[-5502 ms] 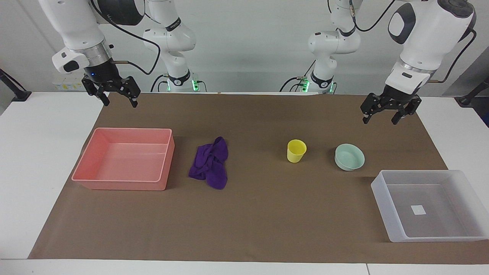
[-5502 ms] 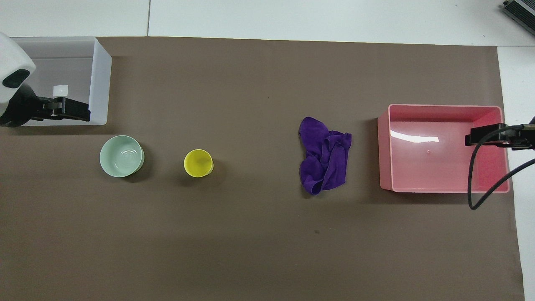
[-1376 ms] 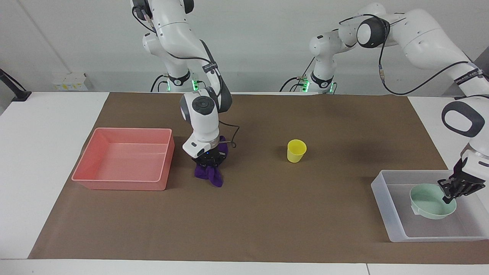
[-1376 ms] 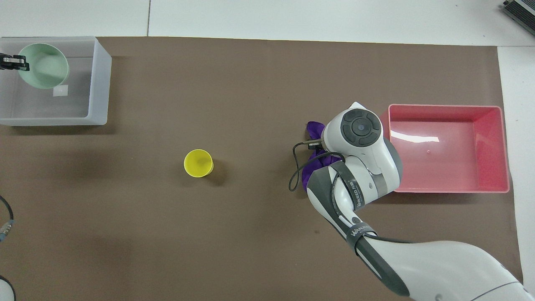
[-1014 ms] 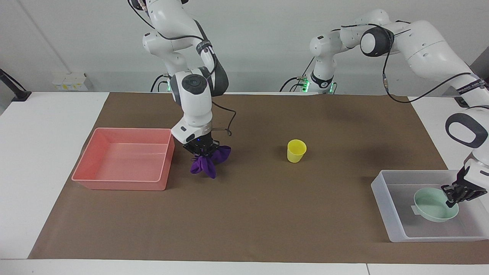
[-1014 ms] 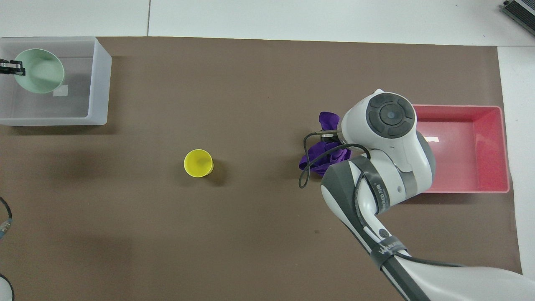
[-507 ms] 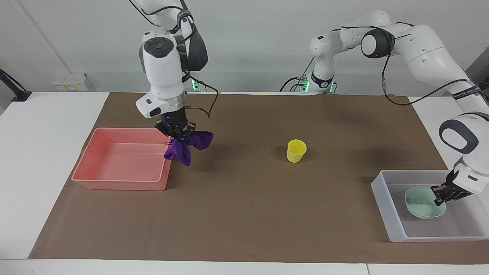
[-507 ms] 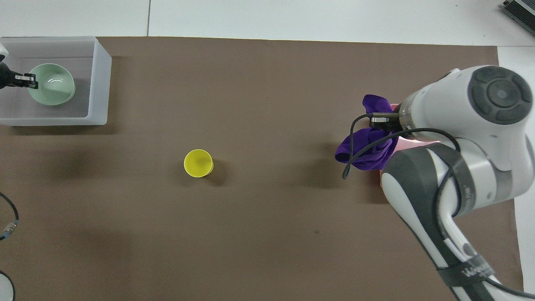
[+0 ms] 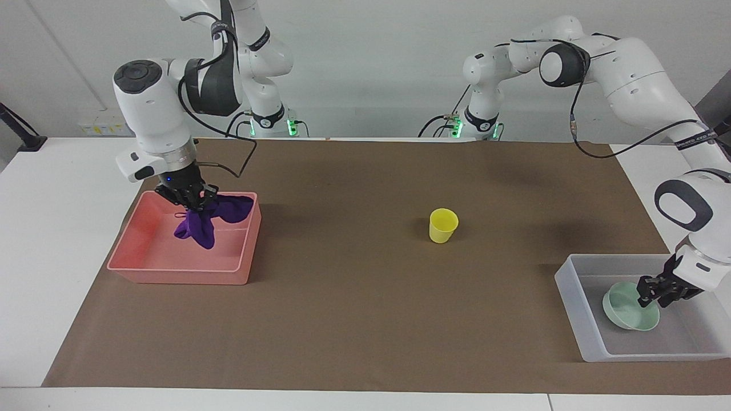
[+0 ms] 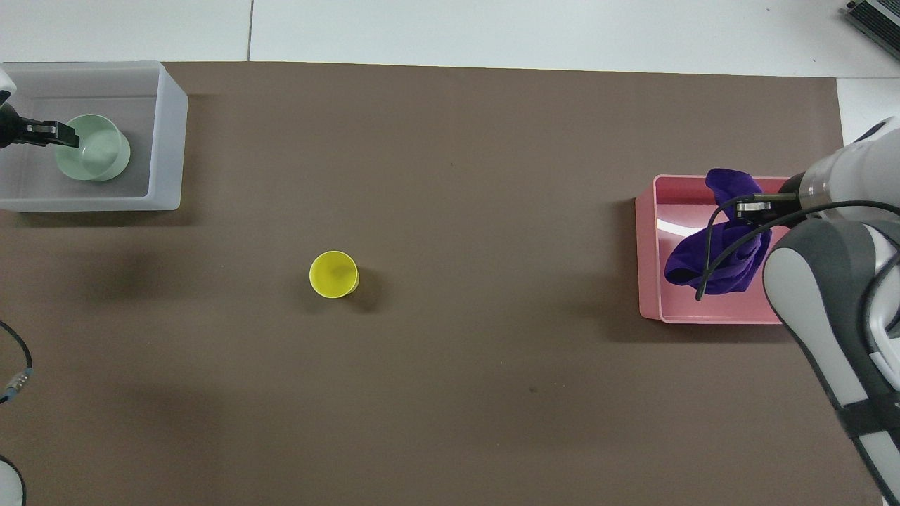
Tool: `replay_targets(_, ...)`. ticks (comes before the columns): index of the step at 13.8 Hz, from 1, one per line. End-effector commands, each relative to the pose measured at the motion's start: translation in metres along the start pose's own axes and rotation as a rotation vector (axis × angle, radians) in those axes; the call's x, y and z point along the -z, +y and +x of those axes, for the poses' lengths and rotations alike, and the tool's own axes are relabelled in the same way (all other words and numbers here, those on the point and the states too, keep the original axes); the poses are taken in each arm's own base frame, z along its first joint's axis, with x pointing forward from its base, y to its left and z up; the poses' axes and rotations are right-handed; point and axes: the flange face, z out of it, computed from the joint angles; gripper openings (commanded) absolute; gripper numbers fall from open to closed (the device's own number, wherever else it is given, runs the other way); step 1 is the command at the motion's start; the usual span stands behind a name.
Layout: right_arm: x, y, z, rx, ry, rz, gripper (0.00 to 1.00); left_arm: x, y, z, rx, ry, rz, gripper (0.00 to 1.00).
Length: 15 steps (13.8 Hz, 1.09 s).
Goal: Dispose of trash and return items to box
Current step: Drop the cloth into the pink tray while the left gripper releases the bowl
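At the right arm's end of the worktop the right gripper hangs over the pink rectangular plastic tray, its fingers clamped on the soft deep-purple cloth rag. The rag dangles in a bunch from the fingers, clear of the tray floor as far as the facing view lets me judge; one fold reaches out toward the tray wall on the cup's side. From overhead the rag sits within the outline of the pink tray, with the gripper just above it. At the left arm's end, the translucent whitish rectangular plastic tray holds the shallow pale mint-green bowl, which stands tilted. The left gripper is down inside that tray, its fingers opening at the bowl's rim on the side toward the table's end; overhead, the gripper meets the bowl at that same rim, inside the whitish tray. The small yellow plastic cup stands upright and alone on the brown paper sheet between the two trays, well apart from both and from either gripper.
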Motion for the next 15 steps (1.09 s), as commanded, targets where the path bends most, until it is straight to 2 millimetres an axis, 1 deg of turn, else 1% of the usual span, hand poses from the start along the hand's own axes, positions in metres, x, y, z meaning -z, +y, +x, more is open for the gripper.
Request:
replay_targets(1,-0.023,0.008,-0.013,0.002,0.012,0.020,0.00,0.042,0.009,0.004,-0.042,0.004,0.018,1.00)
replay_targets(2,-0.026,0.008,-0.015,0.004,0.008,0.020,0.00,0.063,0.015,0.006,-0.060,0.018,0.032,1.00)
replay_targets(3,-0.030,0.007,-0.017,0.003,0.000,0.021,0.00,0.083,0.038,0.009,-0.088,0.021,0.031,1.00)
replay_targets(4,-0.040,0.006,-0.022,0.001,-0.013,0.026,0.00,0.101,0.060,0.007,-0.113,0.019,0.029,1.00)
replay_targets(5,-0.050,0.009,-0.026,-0.005,-0.009,0.027,0.00,0.115,0.083,0.001,-0.138,0.014,0.025,1.00)
replay_targets(6,-0.058,0.015,-0.029,-0.014,-0.005,0.029,0.00,0.124,0.100,-0.009,-0.152,0.004,0.023,1.00)
replay_targets(7,-0.061,0.015,-0.031,-0.016,-0.007,0.029,0.00,0.130,0.113,-0.019,-0.164,-0.006,0.020,1.00)
replay_targets(8,-0.063,0.015,-0.031,-0.016,-0.008,0.029,0.00,0.137,0.135,-0.028,-0.185,-0.016,0.017,1.00)
replay_targets(9,-0.066,0.015,-0.032,-0.019,-0.008,0.029,0.00,0.144,0.150,-0.038,-0.173,-0.023,0.016,1.00)
replay_targets(11,-0.075,0.014,-0.035,-0.021,-0.007,0.031,0.00,0.150,0.193,-0.055,-0.182,-0.056,0.005,1.00)
replay_targets(12,-0.081,0.016,-0.038,-0.020,-0.018,0.032,0.00,0.154,0.221,-0.062,-0.192,-0.064,0.001,1.00)
replay_targets(13,-0.089,0.025,-0.040,-0.033,-0.027,0.031,0.00,0.152,0.243,-0.070,-0.170,-0.079,-0.002,1.00)
replay_targets(15,-0.101,0.042,-0.035,-0.025,0.002,0.030,0.00,0.146,0.293,-0.088,-0.165,-0.101,-0.008,1.00)
